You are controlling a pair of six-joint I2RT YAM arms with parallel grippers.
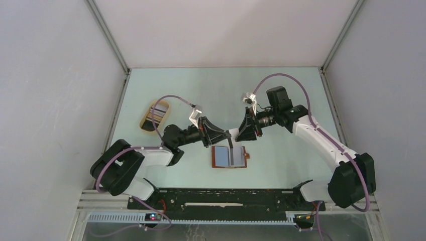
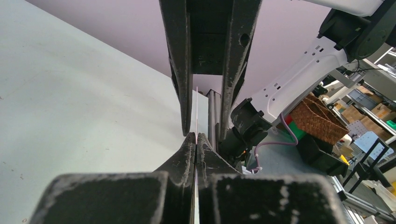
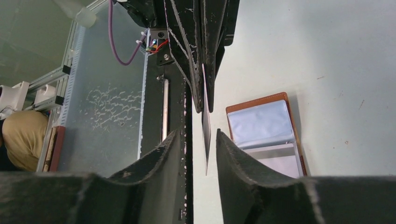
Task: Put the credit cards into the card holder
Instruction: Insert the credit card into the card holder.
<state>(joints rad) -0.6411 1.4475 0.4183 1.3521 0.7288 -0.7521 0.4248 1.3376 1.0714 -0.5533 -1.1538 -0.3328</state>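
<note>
The card holder (image 1: 230,156) lies open on the table, brown-rimmed with clear inner slots, and also shows in the right wrist view as the card holder (image 3: 264,127). High above its far edge my left gripper (image 1: 227,134) is shut on a thin credit card (image 1: 231,141) held on edge. In the left wrist view this card (image 2: 196,107) sticks out as a fine line from my left gripper (image 2: 196,136). My right gripper (image 1: 241,134) faces it, open, with its fingers on either side of the card (image 3: 206,133), a gap showing on both sides of my right gripper (image 3: 199,135).
An oval tan tray (image 1: 145,122) with more cards (image 1: 157,114) sits at the left of the table. The black base rail (image 1: 226,197) runs along the near edge, and grey walls enclose the table on three sides.
</note>
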